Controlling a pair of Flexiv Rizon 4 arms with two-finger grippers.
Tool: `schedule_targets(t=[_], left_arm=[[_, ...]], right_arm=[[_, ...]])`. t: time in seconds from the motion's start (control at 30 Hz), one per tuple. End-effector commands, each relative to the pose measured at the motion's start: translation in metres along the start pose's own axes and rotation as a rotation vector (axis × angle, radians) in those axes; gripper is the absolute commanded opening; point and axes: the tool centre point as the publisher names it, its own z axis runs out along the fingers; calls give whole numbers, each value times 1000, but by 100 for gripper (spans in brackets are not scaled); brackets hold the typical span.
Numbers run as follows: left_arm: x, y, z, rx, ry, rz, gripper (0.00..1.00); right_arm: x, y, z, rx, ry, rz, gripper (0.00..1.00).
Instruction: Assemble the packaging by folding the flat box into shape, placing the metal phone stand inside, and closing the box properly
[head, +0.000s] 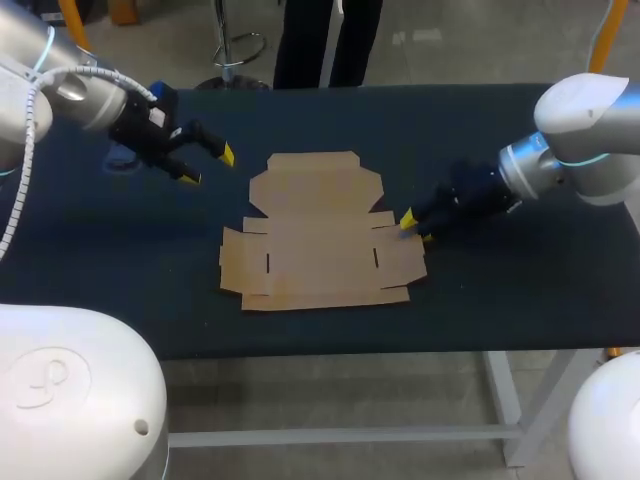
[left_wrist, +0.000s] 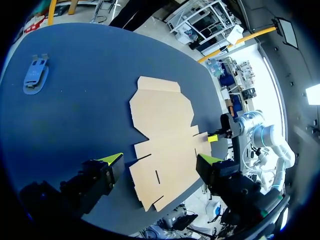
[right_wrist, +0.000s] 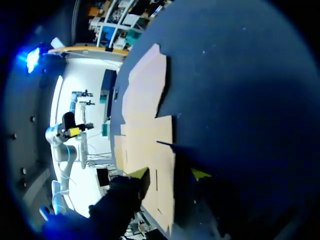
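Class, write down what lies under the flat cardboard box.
The flat box lies on the dark table. Anything directly beneath the cardboard is covered and cannot be seen.

My left arm (head: 70, 95) comes in from my left side, and my left pincer (head: 209, 166) has its fingers spread wide, yellow tips slanting down toward my other pincer. My right arm (head: 580, 140) reaches in low from my right side. My right pincer (head: 417, 229) has its fingers parted a little, pointing back toward the left one.
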Motion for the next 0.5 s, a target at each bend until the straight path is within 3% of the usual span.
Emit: schedule_targets(t=[0.03, 0.37, 0.5], left_arm=[[4, 6, -1, 29, -35, -8, 100], [0, 6, 0, 66, -100, -49, 100], [-5, 10, -1, 67, -118, -61, 100]], right_arm=[[5, -4, -18, -14, -12, 2, 80], [8, 16, -65, -65, -104, -55, 71], [6, 27, -76, -47, -133, -78, 68]])
